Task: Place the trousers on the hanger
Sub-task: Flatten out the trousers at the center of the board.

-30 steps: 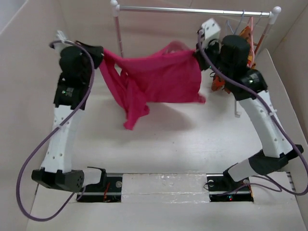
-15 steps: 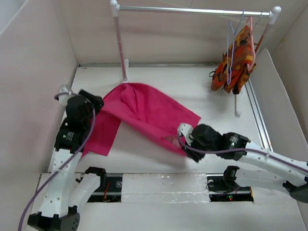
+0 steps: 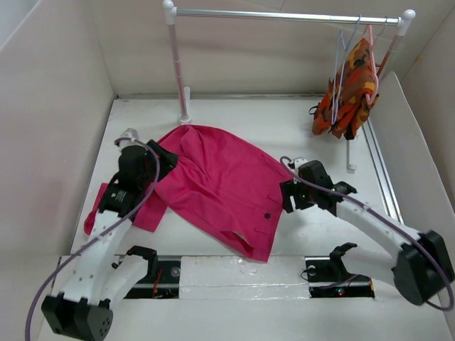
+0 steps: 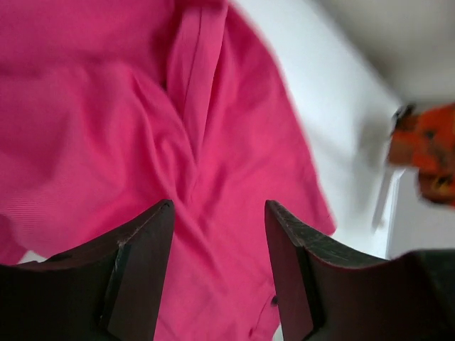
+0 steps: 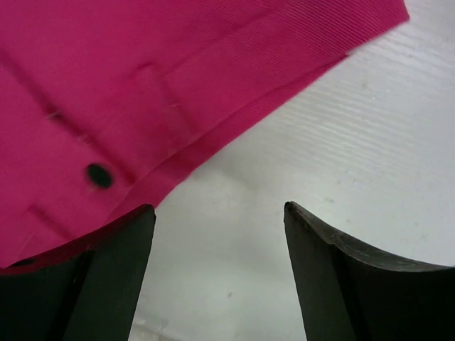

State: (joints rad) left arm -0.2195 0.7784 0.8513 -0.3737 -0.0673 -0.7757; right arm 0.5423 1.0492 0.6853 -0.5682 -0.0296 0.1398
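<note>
Release just done: a second ago stretched in the air between both arms, now the trousers (image 3: 220, 181) dropped and spread flat over the middle of the surface (image 3: 320, 142), waistband and button toward the near edge, one leg end bunched close to the left wall. Left pincer (image 4: 217, 213) with jaws parted above the pink cloth, nothing between them. Right pincer (image 5: 218, 209) spread wide just beside the hem, over bare surface, also holding nothing. Probably marks the end of a laying-out step, not of the hanging itself. Hanger (image 3: 340, 60) not yet taken, on the rail (image 3: 284, 14) at the far right, tight against the patterned garment (image 3: 350, 99) and well apart from the trousers. Open room on the right half of the surface, between the hem and the rack foot, enough for the right arm to go for the hanger. Less room on the left, with cloth near the wall and the left arm over it. Asks for care at the rail end, thin wire and patterned cloth crowded together there.
</note>
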